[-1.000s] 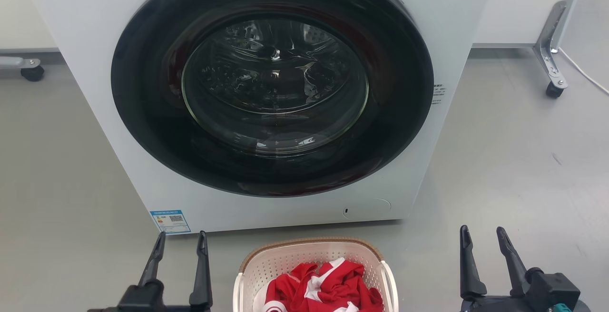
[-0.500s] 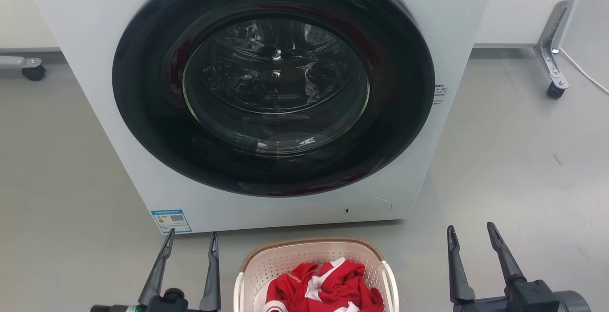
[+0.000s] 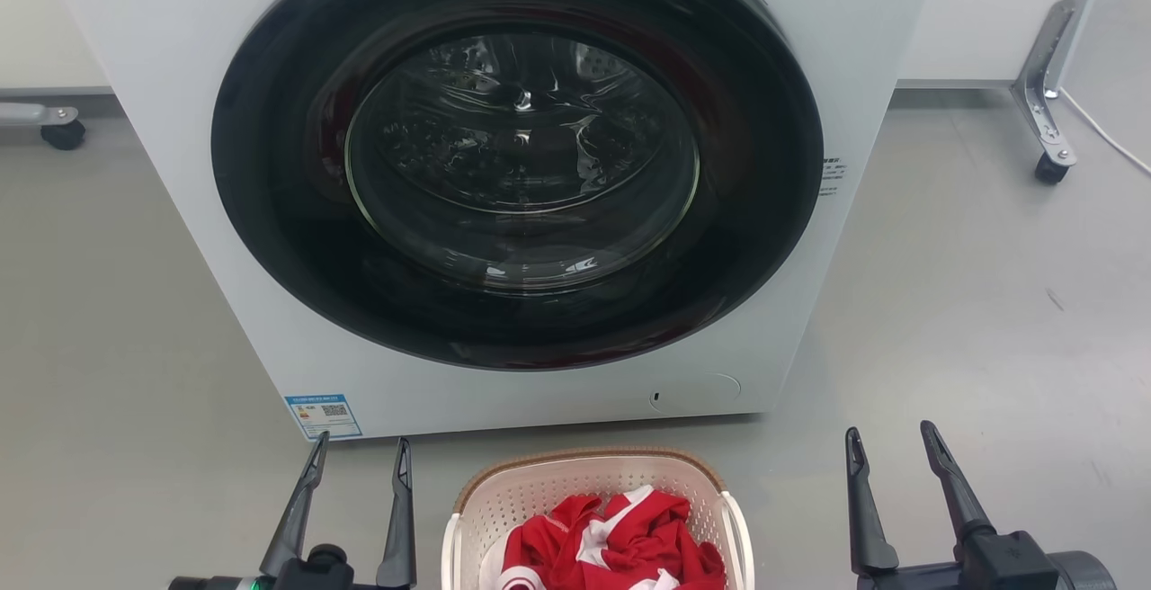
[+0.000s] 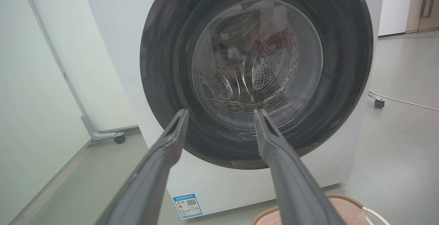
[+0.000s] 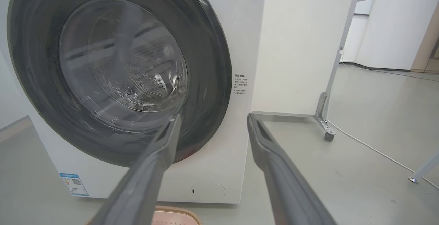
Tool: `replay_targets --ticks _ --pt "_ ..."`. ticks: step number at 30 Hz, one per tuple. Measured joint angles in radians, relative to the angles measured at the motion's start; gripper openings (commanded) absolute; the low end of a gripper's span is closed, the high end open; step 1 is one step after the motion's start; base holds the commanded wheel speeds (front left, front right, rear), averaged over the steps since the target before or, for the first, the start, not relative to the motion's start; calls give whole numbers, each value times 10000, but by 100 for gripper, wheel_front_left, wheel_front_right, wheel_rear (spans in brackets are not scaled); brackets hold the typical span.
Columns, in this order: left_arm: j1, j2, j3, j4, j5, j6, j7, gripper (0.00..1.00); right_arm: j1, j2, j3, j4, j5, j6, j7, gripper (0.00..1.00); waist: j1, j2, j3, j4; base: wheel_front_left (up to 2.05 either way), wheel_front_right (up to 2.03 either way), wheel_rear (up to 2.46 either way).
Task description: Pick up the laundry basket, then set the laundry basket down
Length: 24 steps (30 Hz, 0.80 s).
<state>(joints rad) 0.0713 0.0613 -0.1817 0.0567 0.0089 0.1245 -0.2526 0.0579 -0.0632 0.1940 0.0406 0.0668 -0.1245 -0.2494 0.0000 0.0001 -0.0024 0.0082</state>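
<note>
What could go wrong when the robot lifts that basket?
The left gripper and right gripper are open beside the laundry basket, not on its handles; an uneven grab might tip it and spill the red clothes.
The basket sits close to the washer, so swinging it forward could bump the door.

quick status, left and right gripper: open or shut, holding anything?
Left gripper: open, holding nothing.
Right gripper: open, holding nothing.
</note>
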Motion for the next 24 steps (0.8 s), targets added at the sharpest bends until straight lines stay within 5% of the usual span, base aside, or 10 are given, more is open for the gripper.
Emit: replay_targets --ticks 24 --pt "-608 -35 -92 -48 0 2 0 100 -600 -40 -497 -299 52 25 -2 100 1 0 1330 45 0 0 0"
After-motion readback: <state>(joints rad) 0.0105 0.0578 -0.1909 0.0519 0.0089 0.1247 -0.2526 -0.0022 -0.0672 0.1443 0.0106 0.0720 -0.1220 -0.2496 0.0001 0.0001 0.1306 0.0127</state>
